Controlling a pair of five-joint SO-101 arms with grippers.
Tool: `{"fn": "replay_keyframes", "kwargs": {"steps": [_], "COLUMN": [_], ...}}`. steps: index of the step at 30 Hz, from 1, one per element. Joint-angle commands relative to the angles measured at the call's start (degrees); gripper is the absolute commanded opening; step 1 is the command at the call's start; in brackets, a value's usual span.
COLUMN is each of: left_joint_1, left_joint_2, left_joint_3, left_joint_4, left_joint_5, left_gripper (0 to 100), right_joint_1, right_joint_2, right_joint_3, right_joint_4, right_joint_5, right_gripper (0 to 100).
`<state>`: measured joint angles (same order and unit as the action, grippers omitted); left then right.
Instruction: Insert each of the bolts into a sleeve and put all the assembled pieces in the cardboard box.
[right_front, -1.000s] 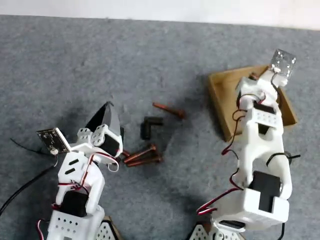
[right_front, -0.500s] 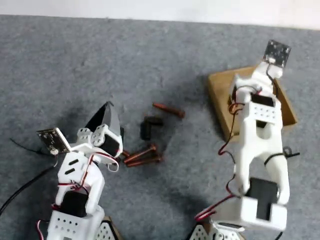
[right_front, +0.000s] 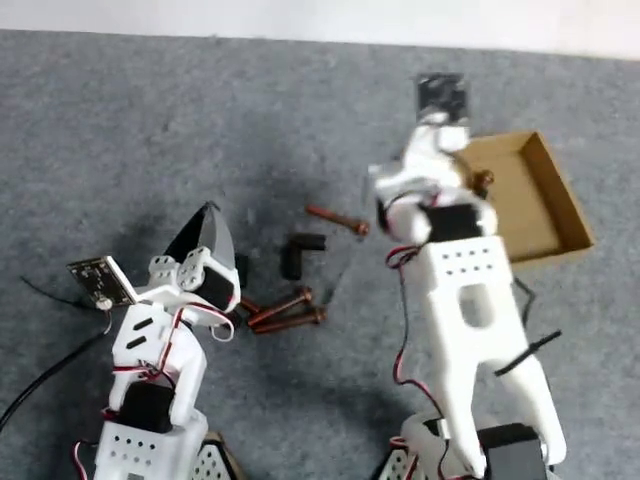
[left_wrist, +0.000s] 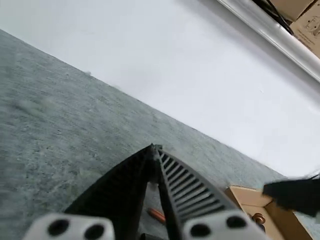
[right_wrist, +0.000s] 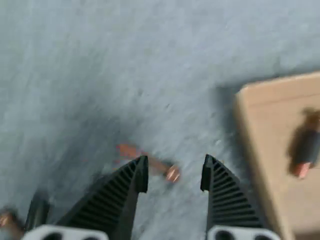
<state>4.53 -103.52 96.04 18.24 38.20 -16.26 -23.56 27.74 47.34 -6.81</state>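
We see our right claw (right_wrist: 174, 172) spread open over a lone copper bolt (right_wrist: 161, 166) near the cardboard box (right_wrist: 265, 120), while our left claw (left_wrist: 156, 148) sits pressed together

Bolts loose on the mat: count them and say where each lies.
3. One bolt lies alone near the cardboard box; a pair lies side by side by the left arm, which may hide more.

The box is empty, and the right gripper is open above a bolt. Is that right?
Not quite. The box isn't empty: the right wrist view shows one assembled piece lying in it. The rest is right: the right gripper is open above a bolt.
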Motion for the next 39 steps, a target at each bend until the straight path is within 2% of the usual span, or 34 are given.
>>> {"fn": "replay_keyframes", "kwargs": {"steps": [1,5,9,12,17,22,30,35,39], "left_joint_1": [-0.9,-1.4,-6.5,-9.6,-12.9,-14.3,-14.2,-14.2,-14.2], "left_joint_2": [-0.6,-0.6,-0.6,-0.6,-0.6,-0.3,-0.3,-0.4,-0.5], "left_joint_3": [1.1,1.0,0.6,0.1,0.6,0.7,0.7,0.7,0.7], "left_joint_4": [-1.3,-1.3,-1.6,-1.4,-1.4,-1.4,-1.4,-1.4,-1.4], "left_joint_5": [-0.2,-0.1,0.0,3.6,5.9,5.9,5.9,5.9,5.8], "left_gripper": [1,1,1,1,1,1,1,1,1], "right_joint_1": [-4.3,-8.0,-12.0,-14.8,-16.8,-21.1,-25.9,-25.3,-22.7], "right_joint_2": [0.8,3.9,6.8,9.5,15.5,19.7,20.7,20.8,20.8], "right_joint_3": [1.1,1.6,1.5,1.3,1.2,1.1,-1.5,-1.1,-1.3], "right_joint_4": [0.3,0.3,0.3,0.2,0.2,0.3,0.1,-6.5,-7.3], "right_joint_5": [-0.3,0.1,7.8,10.8,10.7,1.7,0.8,0.8,0.8], "right_gripper": [15.9,15.9,15.9,15.9,15.9,15.9,15.9,15.9,15.9]}}
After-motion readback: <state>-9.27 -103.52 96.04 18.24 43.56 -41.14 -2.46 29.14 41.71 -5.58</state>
